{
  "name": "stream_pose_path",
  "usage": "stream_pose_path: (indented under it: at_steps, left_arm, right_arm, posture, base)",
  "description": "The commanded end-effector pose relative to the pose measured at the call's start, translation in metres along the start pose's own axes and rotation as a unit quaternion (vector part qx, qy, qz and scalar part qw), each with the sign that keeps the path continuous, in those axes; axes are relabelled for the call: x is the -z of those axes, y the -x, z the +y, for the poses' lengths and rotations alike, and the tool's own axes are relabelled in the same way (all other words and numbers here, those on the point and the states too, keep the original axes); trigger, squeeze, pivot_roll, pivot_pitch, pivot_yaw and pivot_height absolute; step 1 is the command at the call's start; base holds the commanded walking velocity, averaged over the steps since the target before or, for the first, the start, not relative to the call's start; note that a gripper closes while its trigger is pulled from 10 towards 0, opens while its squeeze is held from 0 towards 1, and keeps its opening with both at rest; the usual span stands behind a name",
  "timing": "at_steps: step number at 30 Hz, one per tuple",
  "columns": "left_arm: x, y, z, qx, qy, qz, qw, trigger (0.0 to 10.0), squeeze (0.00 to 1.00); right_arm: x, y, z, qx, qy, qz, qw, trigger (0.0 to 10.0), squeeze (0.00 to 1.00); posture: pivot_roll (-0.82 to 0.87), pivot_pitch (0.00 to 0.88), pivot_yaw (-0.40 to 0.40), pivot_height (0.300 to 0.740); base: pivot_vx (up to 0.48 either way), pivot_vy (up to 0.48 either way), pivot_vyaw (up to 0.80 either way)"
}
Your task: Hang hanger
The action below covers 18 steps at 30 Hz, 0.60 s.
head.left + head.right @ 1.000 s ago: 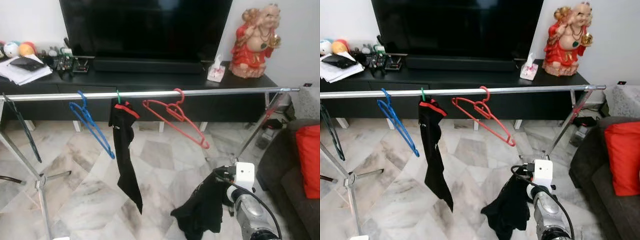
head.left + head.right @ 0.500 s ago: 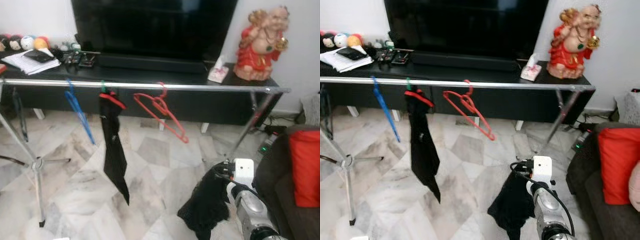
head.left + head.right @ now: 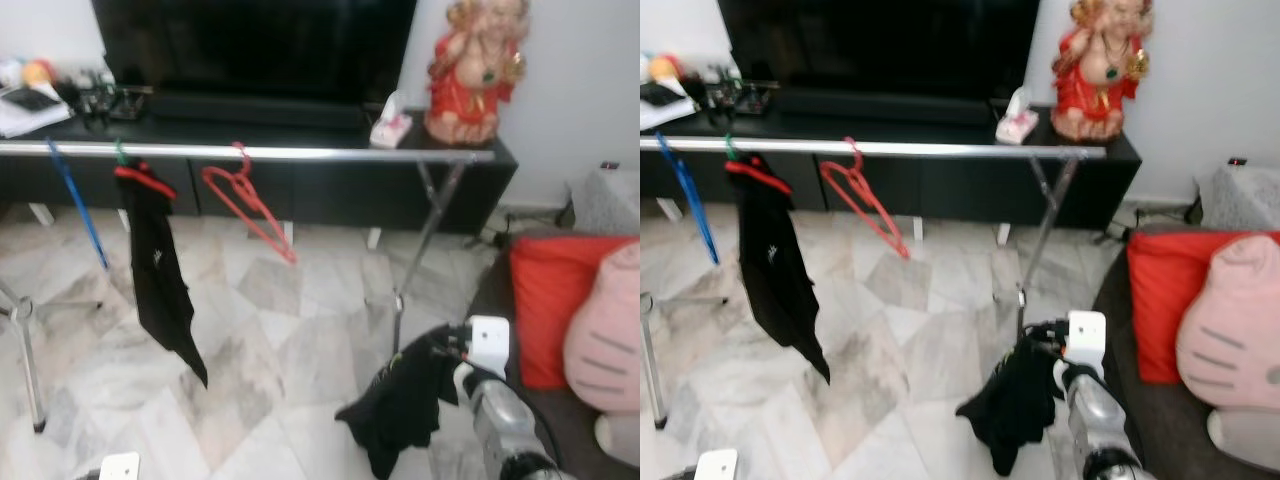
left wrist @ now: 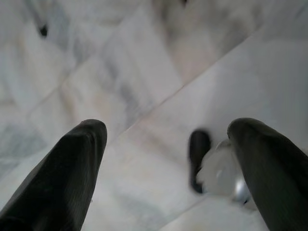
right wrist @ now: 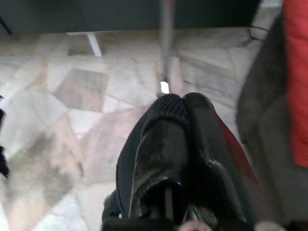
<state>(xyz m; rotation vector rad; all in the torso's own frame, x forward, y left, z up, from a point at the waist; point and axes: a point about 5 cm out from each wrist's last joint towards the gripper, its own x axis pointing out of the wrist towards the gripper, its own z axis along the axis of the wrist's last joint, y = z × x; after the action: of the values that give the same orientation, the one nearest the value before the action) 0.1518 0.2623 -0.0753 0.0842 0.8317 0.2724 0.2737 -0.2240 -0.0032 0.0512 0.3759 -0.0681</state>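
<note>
A silver rail (image 3: 300, 153) runs across in front of the TV stand. On it hang a blue hanger (image 3: 75, 195), a black garment (image 3: 160, 275) with red trim on a green hanger, and an empty red hanger (image 3: 250, 200). My right gripper (image 3: 440, 350) is low at the right, well below the rail's right end, shut on a bunched black garment (image 3: 400, 405). In the right wrist view its fingertips (image 5: 168, 108) are pressed together over dark cloth, with a red strip (image 5: 231, 144) beside them. My left gripper (image 4: 166, 125) hangs open above the marble floor.
The rack's right leg (image 3: 420, 230) slants down to the floor near my right arm. A dark sofa (image 3: 500, 300) with a red cushion (image 3: 540, 300) and a pink plush pillow (image 3: 605, 340) stands at the right. Behind the rail are the black TV stand (image 3: 300, 180), a red statue (image 3: 475, 70) and a tissue box (image 3: 388, 122).
The whole view has swung to the right, so the rail sits further left and the sofa with the pink pillow has come in. My right gripper keeps its hold on the black garment.
</note>
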Motion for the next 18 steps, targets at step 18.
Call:
stream_pose_path:
  at_steps: [18]
  left_arm:
    - [-0.173, 0.061, -0.061, 0.096, -0.069, -0.451, 0.885, 10.0, 0.0]
  right_arm:
    - [0.026, 0.01, -0.012, 0.043, -0.013, 0.081, 0.996, 10.0, 0.0]
  posture:
    - [0.1, 0.0, -0.06, 0.716]
  base:
    - [0.0, 0.0, 0.0]
